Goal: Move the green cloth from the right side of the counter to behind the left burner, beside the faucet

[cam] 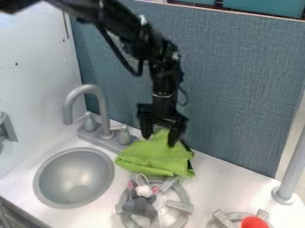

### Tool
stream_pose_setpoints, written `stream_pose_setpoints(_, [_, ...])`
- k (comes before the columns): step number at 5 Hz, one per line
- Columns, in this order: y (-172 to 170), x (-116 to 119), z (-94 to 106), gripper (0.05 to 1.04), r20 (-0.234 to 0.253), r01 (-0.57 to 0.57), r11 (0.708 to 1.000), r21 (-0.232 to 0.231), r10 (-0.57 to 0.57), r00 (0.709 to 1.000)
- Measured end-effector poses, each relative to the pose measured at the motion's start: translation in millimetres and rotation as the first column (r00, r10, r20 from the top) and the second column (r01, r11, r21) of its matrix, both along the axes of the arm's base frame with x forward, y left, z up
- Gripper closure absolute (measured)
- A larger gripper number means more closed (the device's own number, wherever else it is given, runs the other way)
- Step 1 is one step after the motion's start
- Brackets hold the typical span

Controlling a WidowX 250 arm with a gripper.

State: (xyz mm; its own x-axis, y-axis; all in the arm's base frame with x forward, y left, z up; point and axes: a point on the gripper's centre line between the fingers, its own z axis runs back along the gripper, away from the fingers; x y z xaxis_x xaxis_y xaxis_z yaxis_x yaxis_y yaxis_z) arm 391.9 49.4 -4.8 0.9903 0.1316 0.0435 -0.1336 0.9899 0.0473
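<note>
The black gripper (159,137) hangs pointing down over the counter, right of the faucet. Its two fingers stand apart, open, at the back part of a bright green cloth (156,156). A raised fold of the cloth shows between the fingertips; whether they touch it I cannot tell. The cloth lies bunched on the counter behind the left burner (186,206), with something black along its right edge. A small soft toy (142,205), grey with white and pink parts and a thin loop on top, lies on that burner.
A grey faucet (102,109) and round sink (74,179) are at the left. A blue-grey panel (238,89) stands behind the counter. At the lower right, a red object (254,222) is on another burner; a grey post (292,167) rises near the right edge.
</note>
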Motion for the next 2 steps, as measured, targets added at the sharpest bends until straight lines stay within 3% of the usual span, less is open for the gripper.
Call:
stream_pose_setpoints(1, [-27,-39,29.5,0.083,-0.055,0.042,0.998,0.053,-0.040,0.998])
stream_pose_setpoints(2, [-39,-86,42.8,0.083,-0.087,0.045,0.997,0.055,-0.040,0.995])
